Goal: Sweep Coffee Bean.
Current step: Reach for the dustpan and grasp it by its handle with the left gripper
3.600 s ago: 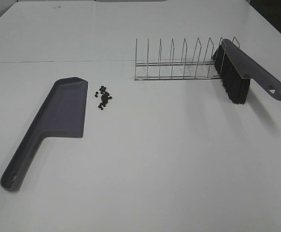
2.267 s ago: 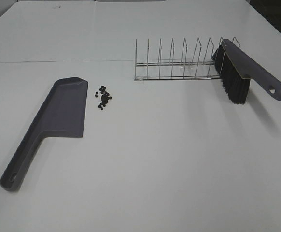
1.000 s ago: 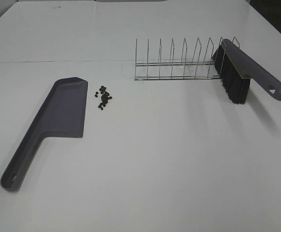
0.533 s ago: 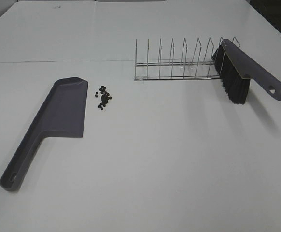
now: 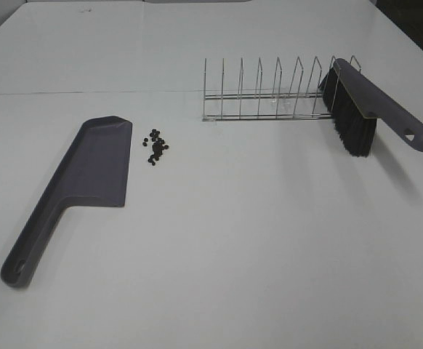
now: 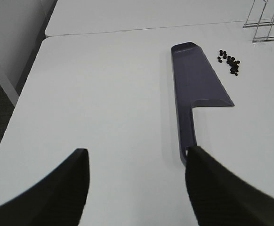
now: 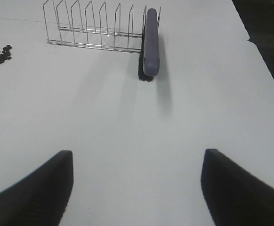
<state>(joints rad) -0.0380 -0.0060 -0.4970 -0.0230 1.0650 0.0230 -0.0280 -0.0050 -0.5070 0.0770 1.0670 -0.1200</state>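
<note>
A small cluster of dark coffee beans [image 5: 155, 145] lies on the white table just right of the grey dustpan [image 5: 88, 174], whose long handle points toward the near left. The beans [image 6: 229, 62] and dustpan [image 6: 196, 87] also show in the left wrist view, ahead of my open left gripper [image 6: 136, 155], which holds nothing. A grey brush with black bristles [image 5: 360, 109] leans in the right end of a wire rack [image 5: 270, 91]. The right wrist view shows the brush [image 7: 150, 43] and beans [image 7: 1, 55] well ahead of my open, empty right gripper [image 7: 138, 153]. Neither gripper appears in the high view.
The wire rack [image 7: 94, 28] stands at the back of the table with several empty slots. The table's left edge [image 6: 19, 101] drops off beside the left gripper. A dark floor lies past the table's right edge [image 7: 264, 56].
</note>
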